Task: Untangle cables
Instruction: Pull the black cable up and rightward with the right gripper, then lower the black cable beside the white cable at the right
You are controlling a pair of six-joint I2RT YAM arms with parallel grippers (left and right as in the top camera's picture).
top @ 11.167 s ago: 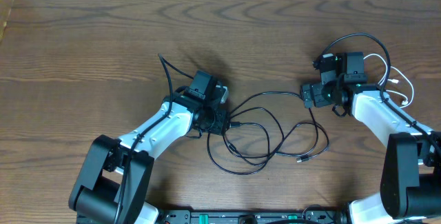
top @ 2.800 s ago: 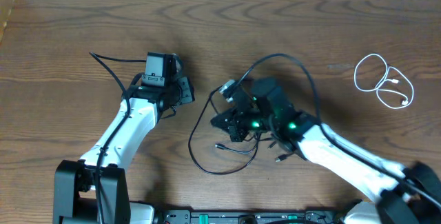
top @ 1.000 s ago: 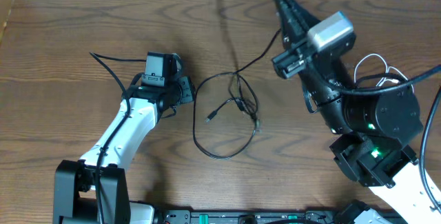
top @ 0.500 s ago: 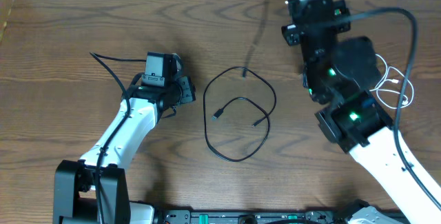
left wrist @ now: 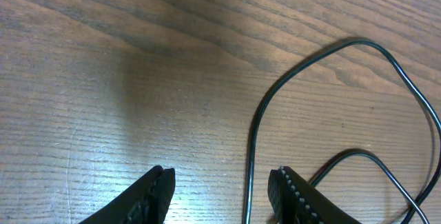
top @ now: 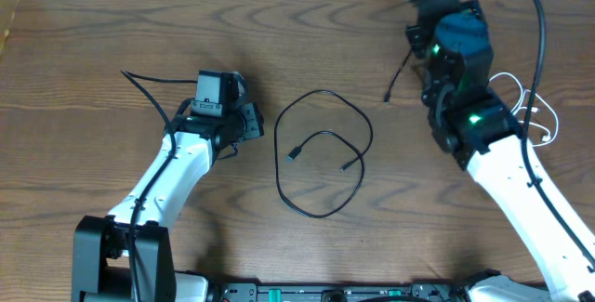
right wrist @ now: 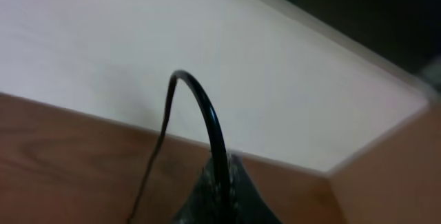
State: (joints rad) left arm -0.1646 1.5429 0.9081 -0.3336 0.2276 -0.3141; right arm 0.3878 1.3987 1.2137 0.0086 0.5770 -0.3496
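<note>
One black cable (top: 321, 153) lies in a loose loop at the table's centre, both plugs inside the loop. My left gripper (top: 247, 124) hovers open just left of it. In the left wrist view that cable (left wrist: 253, 141) lies on the wood ahead of the open left gripper (left wrist: 222, 182), untouched. My right gripper (top: 418, 34) is raised at the back right, shut on a second black cable (top: 398, 74) whose free end dangles. In the right wrist view the right gripper (right wrist: 222, 186) pinches this cable (right wrist: 203, 110), which arcs up and hangs down. A white cable (top: 536, 110) lies at the far right, partly behind the right arm.
A thick black robot wire (top: 139, 81) runs off behind the left arm, and another (top: 530, 5) loops over the right arm. The table's back edge and a white wall (right wrist: 138, 45) are close behind the raised right gripper.
The right arm has pulled one black cable up out of the tangle and carried it to the back right. The other black cable settled into a loop. The left arm rose and moved left.
</note>
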